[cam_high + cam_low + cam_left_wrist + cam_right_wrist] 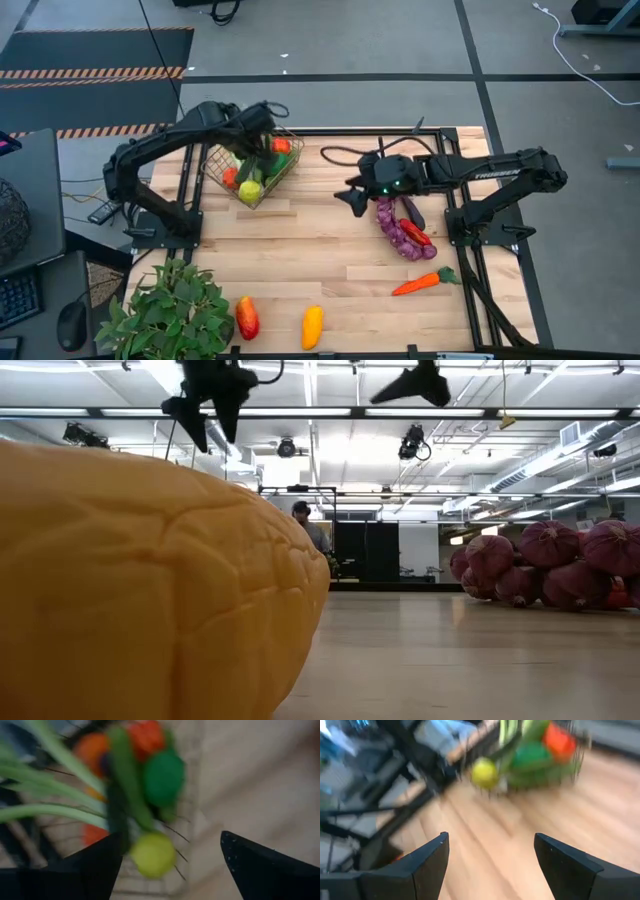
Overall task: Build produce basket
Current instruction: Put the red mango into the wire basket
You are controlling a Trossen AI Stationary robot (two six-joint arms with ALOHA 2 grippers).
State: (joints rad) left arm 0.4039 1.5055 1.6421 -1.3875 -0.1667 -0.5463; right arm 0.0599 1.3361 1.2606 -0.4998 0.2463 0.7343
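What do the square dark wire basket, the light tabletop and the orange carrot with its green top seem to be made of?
The square dark wire basket: thin metal mesh, judging by its open grid sides. The light tabletop: wood planks with visible seams and grain, smooth finish. The orange carrot with its green top: probably moulded plastic, given its flat uniform colour, though that is uncertain.

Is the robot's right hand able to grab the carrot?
Probably yes. The right hand is open and empty, and the carrot lies alone on bare table on that arm's side.
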